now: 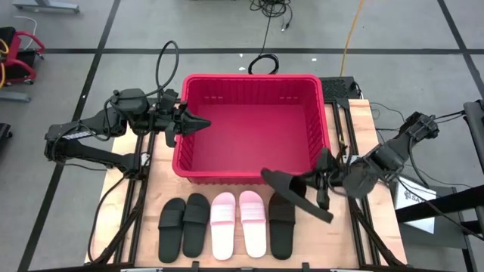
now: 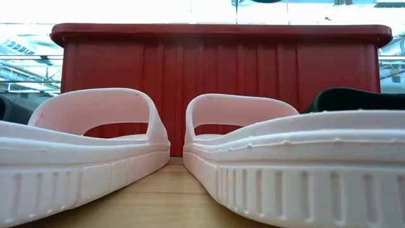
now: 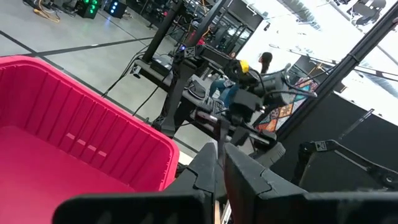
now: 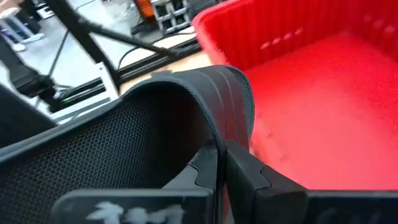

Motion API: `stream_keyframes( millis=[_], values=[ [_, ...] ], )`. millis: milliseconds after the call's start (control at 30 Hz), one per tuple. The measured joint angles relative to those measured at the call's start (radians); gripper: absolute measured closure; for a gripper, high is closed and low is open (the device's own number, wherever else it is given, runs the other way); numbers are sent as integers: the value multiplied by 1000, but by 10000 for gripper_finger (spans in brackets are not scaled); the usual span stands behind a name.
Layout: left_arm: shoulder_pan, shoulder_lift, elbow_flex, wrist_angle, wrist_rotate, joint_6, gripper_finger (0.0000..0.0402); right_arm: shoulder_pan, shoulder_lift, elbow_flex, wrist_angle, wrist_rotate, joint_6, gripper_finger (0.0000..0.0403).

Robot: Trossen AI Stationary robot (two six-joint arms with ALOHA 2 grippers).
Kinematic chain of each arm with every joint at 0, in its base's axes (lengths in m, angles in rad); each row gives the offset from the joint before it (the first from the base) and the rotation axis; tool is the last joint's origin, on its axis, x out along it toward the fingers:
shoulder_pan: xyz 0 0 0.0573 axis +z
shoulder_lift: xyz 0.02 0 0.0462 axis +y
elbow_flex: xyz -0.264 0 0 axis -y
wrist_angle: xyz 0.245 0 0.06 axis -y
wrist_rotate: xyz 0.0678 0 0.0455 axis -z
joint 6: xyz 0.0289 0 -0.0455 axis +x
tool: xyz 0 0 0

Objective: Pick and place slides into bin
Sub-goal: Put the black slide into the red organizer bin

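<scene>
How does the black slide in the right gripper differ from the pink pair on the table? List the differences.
Colour: the held slide is black; the pink pair is pale pink.
Support: the held slide is clamped by the right gripper and lifted at the bin's near wall; the pink pair lies flat on the table.
Pose: the held slide is slanted; the pink pair sits parallel in the row.
Both are wide-strap slides.

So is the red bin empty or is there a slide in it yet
Empty. The high view shows the bin's bare red floor; the right hand holds one black slide at its near rim.
</scene>
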Motion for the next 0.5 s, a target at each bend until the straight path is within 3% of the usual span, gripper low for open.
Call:
stream_keyframes(
  millis=[500],
  values=[
    [0,0,0,0,8,-25,376,-350,-28,-2,-13,0,-246,393]
  ],
)
